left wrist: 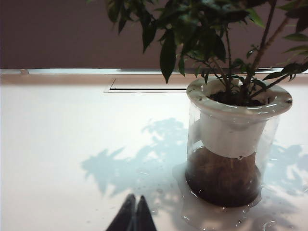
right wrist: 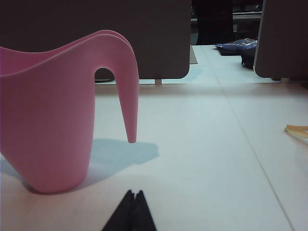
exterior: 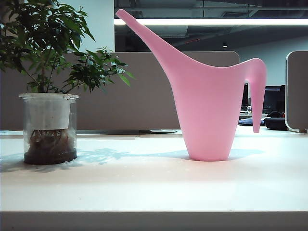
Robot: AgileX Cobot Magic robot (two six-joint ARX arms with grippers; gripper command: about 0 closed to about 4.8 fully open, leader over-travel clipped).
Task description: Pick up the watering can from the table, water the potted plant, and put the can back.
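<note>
Both grippers sit low over the table (exterior: pixel 154 187), clear of everything. Only the dark fingertips of the left gripper (left wrist: pixel 134 211) show in the left wrist view, pressed together with nothing between them, short of the potted plant (left wrist: pixel 231 125). Likewise, the right gripper (right wrist: pixel 134 208) shows two dark tips closed against each other and empty, with the watering can (right wrist: pixel 53 120) standing a little ahead of them.

Upright on the white tabletop, the pink can has its long spout rising toward the plant and its thin hooked handle pointing down on the far side. Only the right wrist view looks a little way inside it. Well apart from it stands the plant: a clear glass cylinder holding a white inner pot, with dark soil and roots at the bottom of the glass and leafy green stems above.

Only the exterior view shows can and plant together. Water droplets and a wet film around the glass show only in the left wrist view. At the edge of the right wrist view lies a yellowish object (right wrist: pixel 297 130), too cropped to identify.
</note>
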